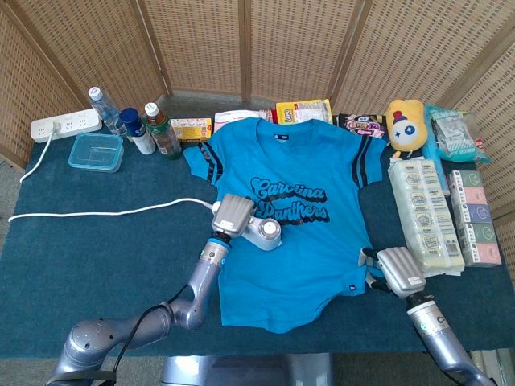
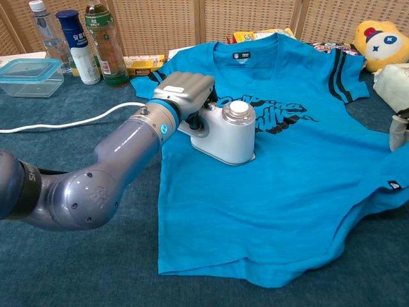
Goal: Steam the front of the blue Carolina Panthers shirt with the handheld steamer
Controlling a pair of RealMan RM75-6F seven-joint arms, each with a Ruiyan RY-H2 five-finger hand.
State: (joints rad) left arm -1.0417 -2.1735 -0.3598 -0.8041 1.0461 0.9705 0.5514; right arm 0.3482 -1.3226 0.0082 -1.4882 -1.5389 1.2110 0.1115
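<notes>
The blue Carolina Panthers shirt (image 1: 310, 249) lies flat, front up, on the dark green table (image 1: 88, 257). My left hand (image 1: 234, 215) grips the handle of the white handheld steamer (image 1: 265, 233), which rests on the shirt at the left end of the black lettering (image 1: 294, 199). In the chest view the left hand (image 2: 186, 90) and steamer (image 2: 228, 132) cover the start of the print on the shirt (image 2: 287, 192). My right hand (image 1: 395, 271) sits at the shirt's right side hem, fingers touching the cloth; whether it grips is unclear. Only a sliver of the right hand (image 2: 400, 130) shows in the chest view.
The steamer's white cord (image 1: 105, 213) trails left across the table towards a power strip (image 1: 66, 125). Bottles (image 1: 153, 129) and a clear food box (image 1: 96, 152) stand back left. Snack packs (image 1: 302, 111), a yellow plush toy (image 1: 405, 125) and stacked packets (image 1: 424, 215) line the back and right.
</notes>
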